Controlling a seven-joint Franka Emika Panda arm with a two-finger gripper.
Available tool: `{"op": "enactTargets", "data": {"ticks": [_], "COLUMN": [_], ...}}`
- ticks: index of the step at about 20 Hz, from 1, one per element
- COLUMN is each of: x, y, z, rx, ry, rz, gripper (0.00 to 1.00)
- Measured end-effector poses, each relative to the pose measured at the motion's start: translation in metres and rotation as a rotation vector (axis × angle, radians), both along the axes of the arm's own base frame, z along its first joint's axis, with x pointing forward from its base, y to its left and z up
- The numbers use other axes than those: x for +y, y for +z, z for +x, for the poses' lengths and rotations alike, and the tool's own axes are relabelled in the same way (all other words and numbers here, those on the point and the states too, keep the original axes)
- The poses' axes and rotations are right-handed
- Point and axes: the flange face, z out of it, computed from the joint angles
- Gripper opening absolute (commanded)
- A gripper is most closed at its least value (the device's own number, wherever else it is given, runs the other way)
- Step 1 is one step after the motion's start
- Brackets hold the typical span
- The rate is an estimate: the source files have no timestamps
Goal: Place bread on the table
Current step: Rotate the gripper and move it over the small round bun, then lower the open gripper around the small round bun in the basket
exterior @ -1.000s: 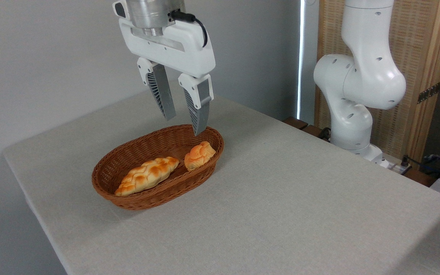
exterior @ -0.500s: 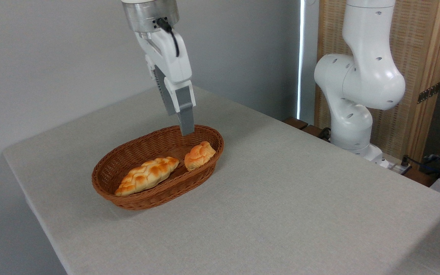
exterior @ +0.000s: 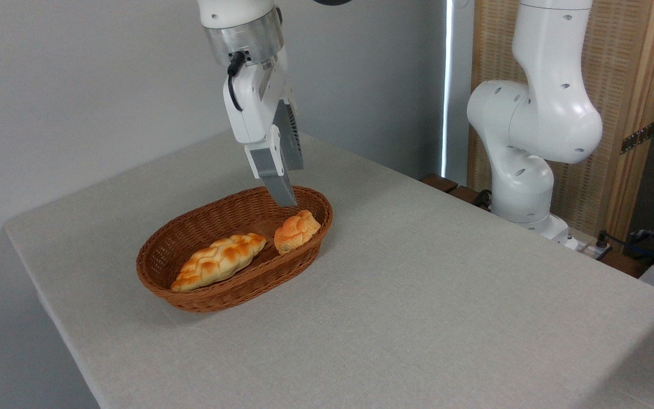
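Woven wicker basket; glazed bread

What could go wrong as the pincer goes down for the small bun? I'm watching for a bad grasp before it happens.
1. The small bun leans against the wicker basket wall at its right end, so a descending finger could strike the rim.
2. The braided loaf lies close beside the bun; a finger might nudge or pinch it too.
3. The pincer is seen nearly edge-on, so its opening can't be judged; too narrow, and it could press onto the bun.

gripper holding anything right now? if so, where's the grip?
Nothing held. The gripper hangs above the bread, which lies untouched in the basket.
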Motion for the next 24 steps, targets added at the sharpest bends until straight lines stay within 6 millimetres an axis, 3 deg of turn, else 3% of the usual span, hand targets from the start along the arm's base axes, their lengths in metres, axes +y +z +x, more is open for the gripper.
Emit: {"op": "enactTargets", "data": {"ticks": [5,12,17,24], "x": [-0.021,-0.024,-0.045,-0.046], "y": [-0.019,-0.039,-0.057,-0.073], "z": [-0.013,-0.011,-0.017,-0.016], "rx": [0.028,-0.003,0.000,-0.020], "ry": [-0.199,-0.340,-0.389,-0.391], "rz": [-0.007,0.005,0.028,0.029], "gripper": [1.00,1.00,1.00,1.00]}}
